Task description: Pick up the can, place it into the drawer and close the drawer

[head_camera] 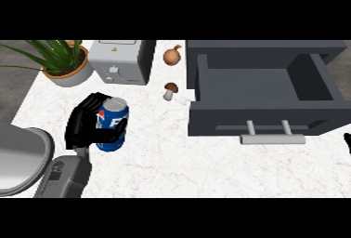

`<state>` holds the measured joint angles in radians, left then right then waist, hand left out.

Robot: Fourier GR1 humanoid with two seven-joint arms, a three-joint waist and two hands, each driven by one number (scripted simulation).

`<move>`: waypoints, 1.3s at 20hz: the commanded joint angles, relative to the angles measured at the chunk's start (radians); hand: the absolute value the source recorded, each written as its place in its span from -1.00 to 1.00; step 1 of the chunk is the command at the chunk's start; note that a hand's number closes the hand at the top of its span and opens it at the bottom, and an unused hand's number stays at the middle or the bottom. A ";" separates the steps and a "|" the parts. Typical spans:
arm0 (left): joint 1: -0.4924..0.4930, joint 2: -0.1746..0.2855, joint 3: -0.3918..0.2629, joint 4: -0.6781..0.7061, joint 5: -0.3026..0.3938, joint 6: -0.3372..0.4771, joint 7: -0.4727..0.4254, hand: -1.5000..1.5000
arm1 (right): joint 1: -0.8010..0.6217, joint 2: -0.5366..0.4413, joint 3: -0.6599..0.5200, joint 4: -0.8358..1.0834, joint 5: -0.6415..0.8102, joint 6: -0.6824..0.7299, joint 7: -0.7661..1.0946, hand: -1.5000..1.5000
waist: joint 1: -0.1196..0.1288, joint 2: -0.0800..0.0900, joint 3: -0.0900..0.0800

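Left hand [82, 124] has its black fingers curled round the can [115, 115], which is blue with a silver top and a red-and-white logo, at the white counter's [205, 167] left side. Bare counter separates it from the open grey drawer [260, 118] on the right. Right hand [348, 142] barely shows at the right edge; I cannot tell its state.

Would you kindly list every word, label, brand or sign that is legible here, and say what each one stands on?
Nothing reads as a whole word.
Blue drinks can, gripped by the left robot hand: white lettering beside a red and white emblem, partly hidden, not readable.
Silver toaster: small yellow mark on top, too small to read.
Grey left forearm: pale mark, blurred.
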<state>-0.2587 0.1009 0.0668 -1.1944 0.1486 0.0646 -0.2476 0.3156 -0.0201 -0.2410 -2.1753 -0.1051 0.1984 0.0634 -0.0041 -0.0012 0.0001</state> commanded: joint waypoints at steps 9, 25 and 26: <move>-0.221 -0.097 -0.146 -0.174 -0.132 0.168 0.279 1.00 | -0.069 0.019 0.023 0.038 0.063 -0.031 0.008 -1.00 | 0.000 0.001 0.000; -0.695 -0.101 -0.262 -0.054 -0.149 0.373 0.552 1.00 | -0.041 -0.001 -0.040 -0.036 -0.004 0.006 0.059 -1.00 | -0.012 0.001 0.000; -0.768 -0.101 -0.236 0.056 -0.122 0.362 0.502 1.00 | 0.006 0.005 -0.047 -0.026 -0.022 0.041 0.015 -1.00 | -0.025 0.004 0.001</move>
<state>-0.8854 0.0015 -0.1540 -1.2517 0.0040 0.3720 0.2504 0.2938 -0.0271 -0.2939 -2.2061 -0.1373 0.2190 0.1115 -0.0177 0.0006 0.0003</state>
